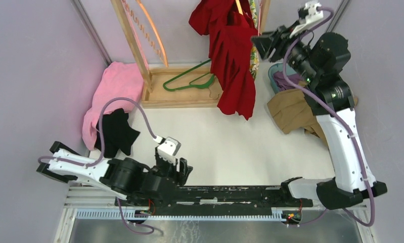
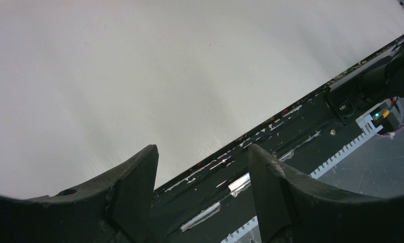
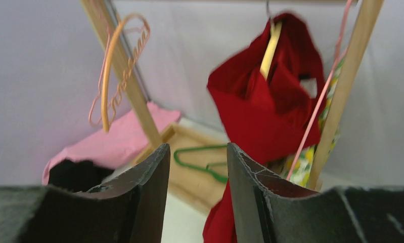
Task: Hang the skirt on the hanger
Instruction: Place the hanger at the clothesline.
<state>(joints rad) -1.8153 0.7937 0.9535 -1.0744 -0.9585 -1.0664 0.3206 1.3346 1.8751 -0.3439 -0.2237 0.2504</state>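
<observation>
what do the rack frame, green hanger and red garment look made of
Tall rack frame: pale matte wood, seemingly unpainted. Thin green hanger: smooth slim rod, likely coated wire or plastic. Red garment: soft matte cloth, draping in folds.

Past my right fingers (image 3: 134, 202), a red garment (image 3: 263, 111) hangs from a wooden rack (image 3: 125, 76). Left of it hangs an orange-yellow hanger (image 3: 105, 81). Lower down, just beyond my fingertips, lie a green hanger (image 3: 182, 163), pink cloth (image 3: 114, 142) and black cloth (image 3: 76, 172).
</observation>
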